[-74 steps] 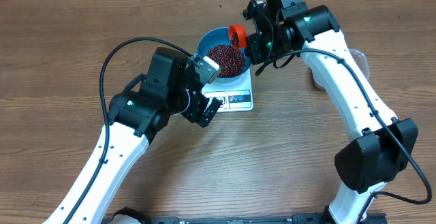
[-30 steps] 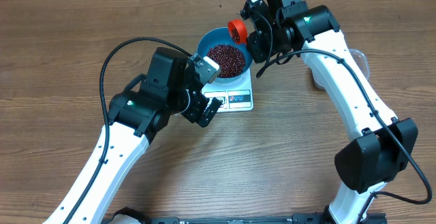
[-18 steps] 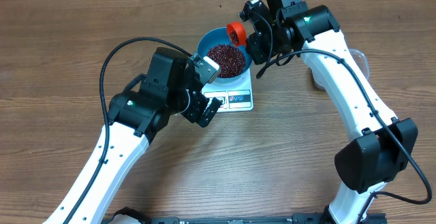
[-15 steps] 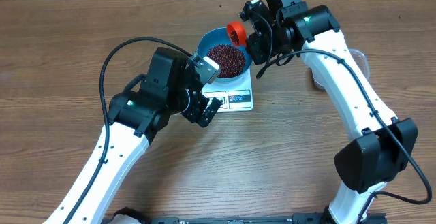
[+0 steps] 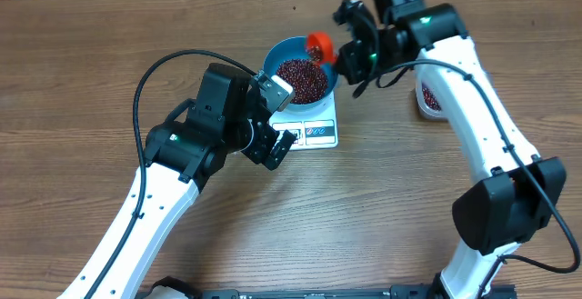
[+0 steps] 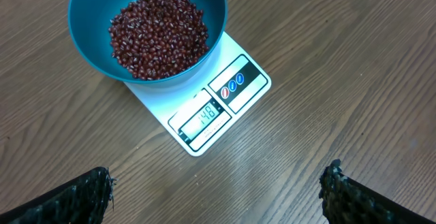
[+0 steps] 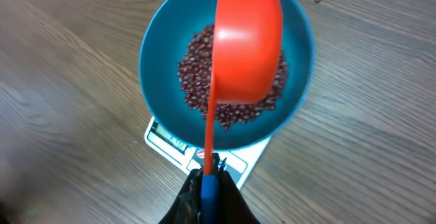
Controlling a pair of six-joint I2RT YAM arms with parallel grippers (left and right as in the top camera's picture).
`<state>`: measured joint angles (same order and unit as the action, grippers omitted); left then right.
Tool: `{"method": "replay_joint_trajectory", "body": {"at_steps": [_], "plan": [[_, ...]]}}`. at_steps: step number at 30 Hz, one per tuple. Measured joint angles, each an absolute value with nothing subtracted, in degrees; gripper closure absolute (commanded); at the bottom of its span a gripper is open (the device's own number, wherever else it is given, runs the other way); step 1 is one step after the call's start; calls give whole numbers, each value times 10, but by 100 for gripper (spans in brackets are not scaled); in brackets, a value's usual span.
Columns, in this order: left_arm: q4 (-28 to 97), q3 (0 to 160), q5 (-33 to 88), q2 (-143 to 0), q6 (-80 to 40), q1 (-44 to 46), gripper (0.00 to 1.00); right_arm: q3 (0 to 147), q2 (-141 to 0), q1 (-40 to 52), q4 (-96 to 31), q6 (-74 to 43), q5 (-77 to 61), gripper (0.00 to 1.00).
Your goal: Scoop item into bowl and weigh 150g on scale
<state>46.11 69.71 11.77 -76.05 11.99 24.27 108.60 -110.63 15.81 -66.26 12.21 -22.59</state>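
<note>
The blue bowl (image 5: 284, 52) stands on the white scale (image 5: 318, 134), holding a heap of red-brown beans (image 5: 302, 78). In the left wrist view the bowl (image 6: 85, 26), beans (image 6: 158, 35) and scale (image 6: 155, 98) lie ahead; the display reads 148. My left gripper (image 6: 216, 197) hovers open and empty over the wood in front of the scale. My right gripper (image 7: 210, 183) is shut on the blue-tipped handle of the orange scoop (image 7: 248, 43), which hangs over the beans (image 7: 197, 81) in the bowl (image 7: 160, 60). Overhead, the scoop (image 5: 319, 46) sits at the bowl's right rim.
A clear tub (image 5: 429, 99) with more beans stands to the right of the scale, partly under my right arm. My left arm's black cable (image 5: 150, 76) arcs over the wood at the left. Bare wood table surrounds the scale.
My right arm has swung to the right, uncovering the clear tub, and the scoop has shifted slightly right and down toward the bowl's right rim. The left arm has not moved.
</note>
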Motion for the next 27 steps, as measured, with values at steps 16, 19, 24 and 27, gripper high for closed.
{"method": "replay_joint_trajectory", "body": {"at_steps": [16,19,24,27], "plan": [[461,697,118,-761,120,243,0,1086,-1106,99,-682,120,-333,96],[461,697,118,-761,120,243,0,1086,-1106,99,-682,120,-334,96],[461,697,118,-761,120,243,1,1086,-1106,99,-682,120,-337,96],[461,697,118,-761,120,243,1,1086,-1106,99,-682,120,-337,96]]}}
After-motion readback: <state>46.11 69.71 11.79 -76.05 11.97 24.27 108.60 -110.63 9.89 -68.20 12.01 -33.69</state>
